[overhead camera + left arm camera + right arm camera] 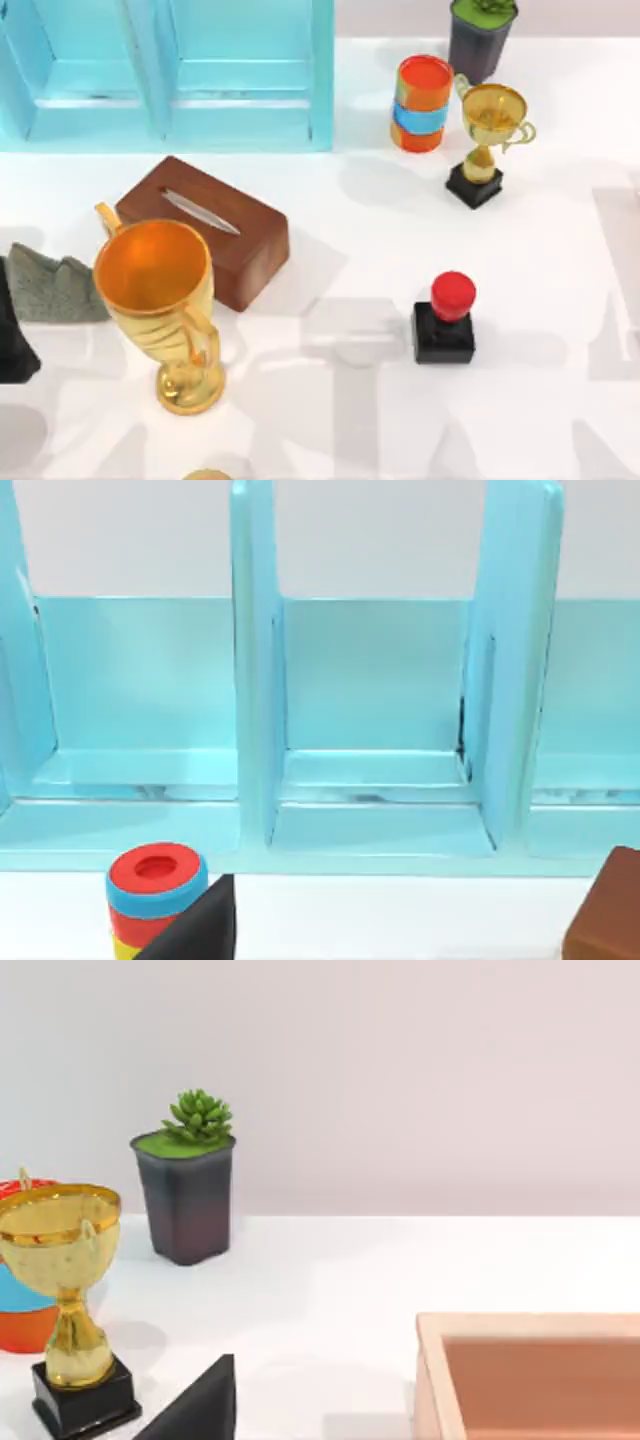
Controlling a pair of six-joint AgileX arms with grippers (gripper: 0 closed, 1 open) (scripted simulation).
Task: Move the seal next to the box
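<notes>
Seal point(445, 320) upright on table (well apart from box point(207, 229)).

The box point(205, 229) lies left of centre on the table point(540, 420), just in front of the cabinet point(165, 75), with a large trophy point(165, 305) before it at its left end. The seal point(446, 320) stands well to the right of the box. Behind the seal stands a small trophy point(487, 143), to the right of a stack of rings point(423, 103) and in front of a potted plant point(481, 32).
</notes>
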